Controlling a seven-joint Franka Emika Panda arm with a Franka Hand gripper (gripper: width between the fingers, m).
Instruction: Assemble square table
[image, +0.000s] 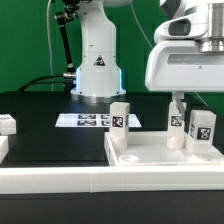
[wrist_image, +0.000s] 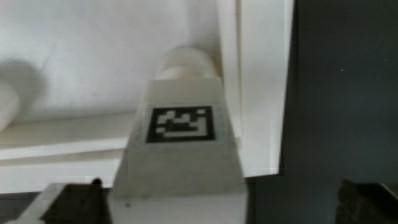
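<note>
While its jaws stand wide, the gripper (wrist_image: 210, 205) hovers over one leg (wrist_image: 178, 130) — upright on the tabletop (image: 150, 155).

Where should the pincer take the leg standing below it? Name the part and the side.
Take the leg near its upper end, across its two side faces, coming straight down from above. It appears to stand upright on the table top, and the open pincer has a finger on each side of it.
</note>
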